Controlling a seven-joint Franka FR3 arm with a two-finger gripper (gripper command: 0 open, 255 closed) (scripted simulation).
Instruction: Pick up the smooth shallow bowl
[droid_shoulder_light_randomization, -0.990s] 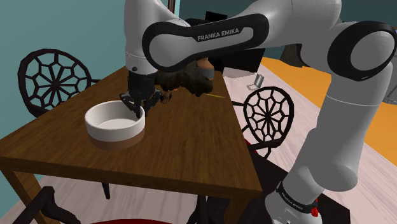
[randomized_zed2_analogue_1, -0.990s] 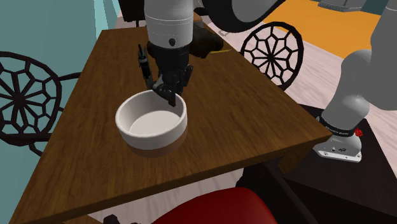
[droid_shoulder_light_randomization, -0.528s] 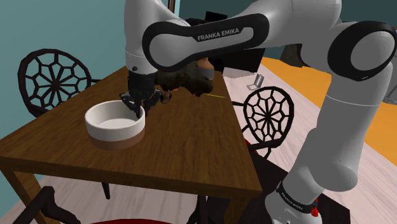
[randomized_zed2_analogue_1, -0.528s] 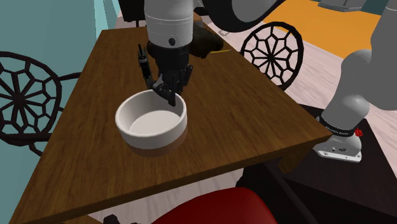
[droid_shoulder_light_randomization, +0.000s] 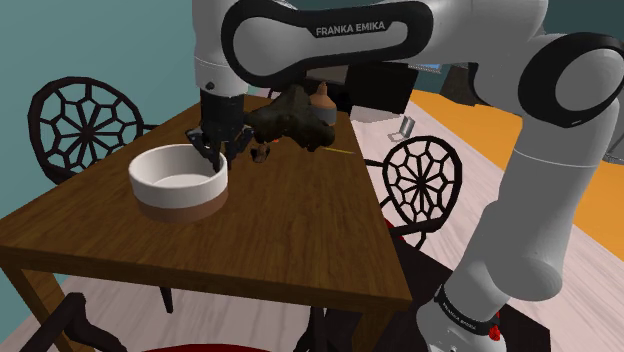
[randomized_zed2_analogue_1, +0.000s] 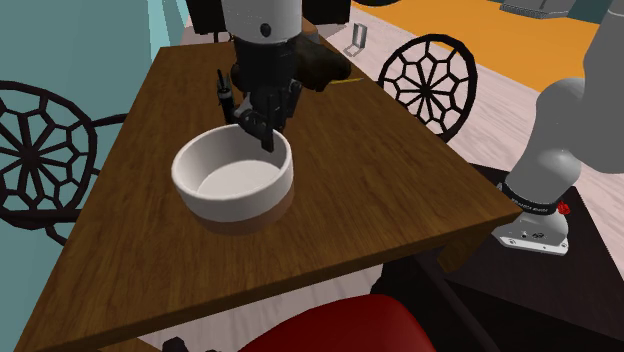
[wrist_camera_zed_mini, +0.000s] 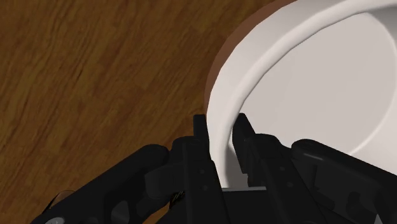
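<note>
Bowl (randomized_zed2_analogue_1: 232, 180), white with a brown base, looks rigid, smooth and likely slippery, near the wooden table's (randomized_zed2_analogue_1: 400, 170) front end. The hand (wrist_camera_zed_mini: 219, 130) pinches its rim wall, one finger inside, one outside; held so, it may tilt.

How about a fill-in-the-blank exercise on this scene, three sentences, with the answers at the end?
1. The black gripper is shut on the white bowl's ______.
2. One finger is inside the bowl, the other ______ its wall.
3. The table under the bowl is made of dark brown ______.
Missing words: rim; outside; wood.
</note>
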